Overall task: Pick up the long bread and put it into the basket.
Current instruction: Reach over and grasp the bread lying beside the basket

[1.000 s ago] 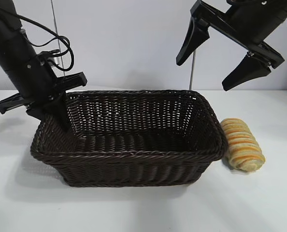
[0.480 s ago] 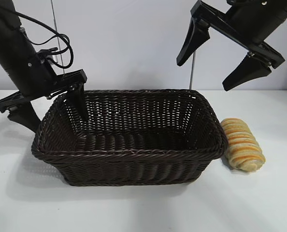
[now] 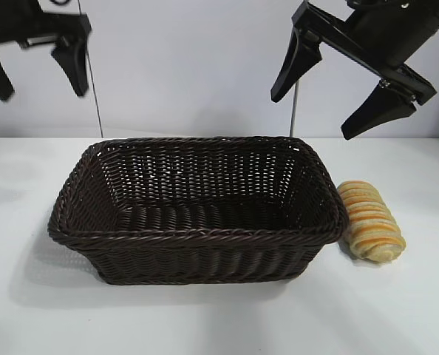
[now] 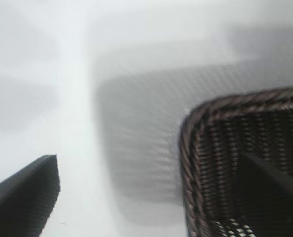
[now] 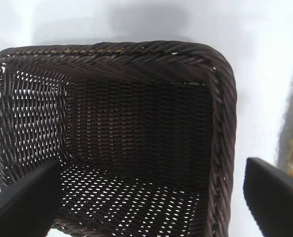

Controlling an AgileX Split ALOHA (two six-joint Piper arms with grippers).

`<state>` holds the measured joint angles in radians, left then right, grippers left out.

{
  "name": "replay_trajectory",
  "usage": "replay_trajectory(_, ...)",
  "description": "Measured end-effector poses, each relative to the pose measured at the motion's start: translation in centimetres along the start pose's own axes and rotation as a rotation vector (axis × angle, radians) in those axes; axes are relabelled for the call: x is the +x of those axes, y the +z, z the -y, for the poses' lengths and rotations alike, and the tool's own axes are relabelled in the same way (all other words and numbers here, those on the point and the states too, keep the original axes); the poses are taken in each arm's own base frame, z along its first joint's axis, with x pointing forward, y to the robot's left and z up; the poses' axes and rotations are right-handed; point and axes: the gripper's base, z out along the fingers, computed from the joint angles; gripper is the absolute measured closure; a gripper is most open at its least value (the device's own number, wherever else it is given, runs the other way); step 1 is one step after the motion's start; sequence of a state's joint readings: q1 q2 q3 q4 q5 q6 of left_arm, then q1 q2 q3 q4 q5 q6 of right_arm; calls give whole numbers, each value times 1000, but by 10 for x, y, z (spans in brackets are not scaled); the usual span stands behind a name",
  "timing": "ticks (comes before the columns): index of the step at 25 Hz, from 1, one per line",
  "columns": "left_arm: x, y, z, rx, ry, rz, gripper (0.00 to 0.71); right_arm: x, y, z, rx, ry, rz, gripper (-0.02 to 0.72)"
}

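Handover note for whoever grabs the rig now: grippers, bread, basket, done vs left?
Left gripper: open, empty, high above the basket's left end.
Right gripper: open, empty, hanging above the basket's right end.
Basket: mid-table, nothing in it.
Bread: on the table against the basket's right side, untouched.
Done: nothing on the bread yet.
Left: grasp the bread, probably with the right gripper since it is nearer, lift it over the rim, release it inside.

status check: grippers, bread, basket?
Left gripper and right gripper both open, empty, high above table. Long bread on table against basket right side. Basket empty, nothing in the way.
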<state>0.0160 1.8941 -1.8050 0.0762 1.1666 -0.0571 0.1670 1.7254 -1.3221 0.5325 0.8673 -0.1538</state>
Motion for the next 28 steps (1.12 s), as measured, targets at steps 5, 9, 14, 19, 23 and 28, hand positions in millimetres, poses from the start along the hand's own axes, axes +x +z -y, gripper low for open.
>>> replay_trajectory(5, 9, -8, -65, -59, -87, -33, 16, 0, 0, 2, 18, -16, -3, 9)
replay_trajectory(9, 17, -45, -83, -50, -128, 41, 16, 0, 0, 3, 36, -30, -6, 9)
replay_trajectory(14, 35, -126, -69, 32, -82, 219, 16, 1, 0, 4, 45, -39, -7, 9)
replay_trajectory(19, 85, -229, -51, 76, -46, 463, 16, 1, 0, 4, 48, -41, -7, 9)
replay_trajectory(23, 150, -303, -27, 111, 24, 672, 16, 1, 0, 4, 48, -42, -8, 9)
replay_trajectory(28, 245, -335, -12, 158, 90, 812, 17, 1, 0, 4, 48, -42, -8, 9)
